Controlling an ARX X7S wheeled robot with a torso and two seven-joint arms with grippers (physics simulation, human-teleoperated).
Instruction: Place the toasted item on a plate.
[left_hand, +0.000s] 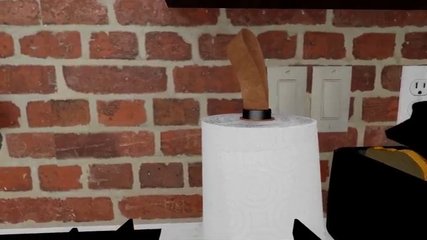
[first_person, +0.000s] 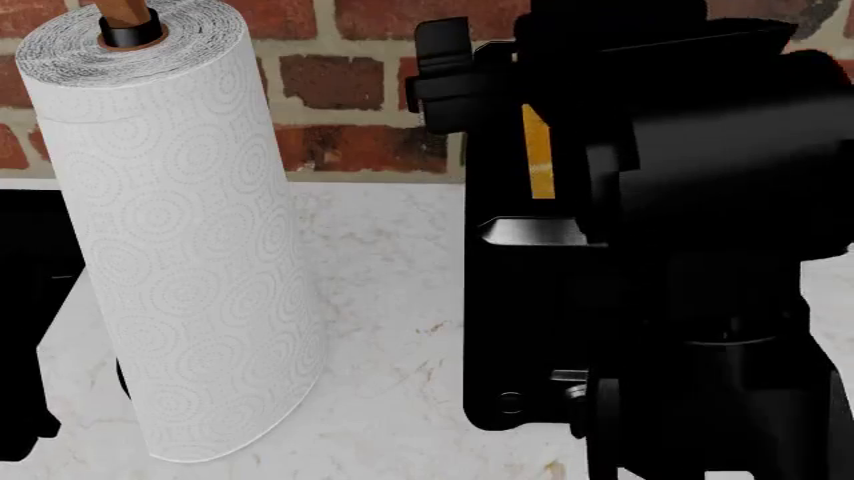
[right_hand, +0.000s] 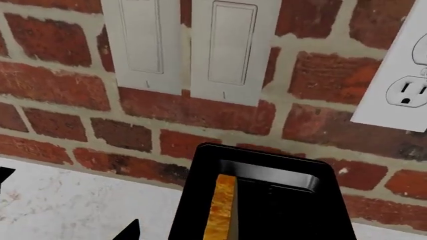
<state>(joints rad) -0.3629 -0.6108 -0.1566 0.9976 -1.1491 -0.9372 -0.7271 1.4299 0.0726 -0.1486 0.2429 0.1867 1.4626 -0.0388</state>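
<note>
- Take the black toaster (right_hand: 260, 200) as your landmark; it stands on the pale marble counter (first_person: 387, 330) against the red brick wall (left_hand: 100, 100).
- The toasted item (right_hand: 221, 210) is an orange-yellow slice standing on edge in the toaster's slot; it also shows as a thin orange strip (first_person: 537, 150) in your head view and as a golden corner (left_hand: 403, 157) in the left wrist view.
- Your right arm's dark bulk covers much of the toaster in the head view; the right wrist camera looks down on the slot, so the slice lies below that gripper; only small black tips show at that picture's edge, and you cannot tell whether its jaws are parted or closed.
- Your left gripper shows only as black points at the edge of its wrist view; its state cannot be told; the slice sits well off to the side of it.
- A white paper towel roll (first_person: 187, 250) on a brown-topped holder (left_hand: 248, 70) stands beside the toaster; two white switches (right_hand: 180, 45) and an outlet (right_hand: 403, 80) sit on the wall above the toaster.
</note>
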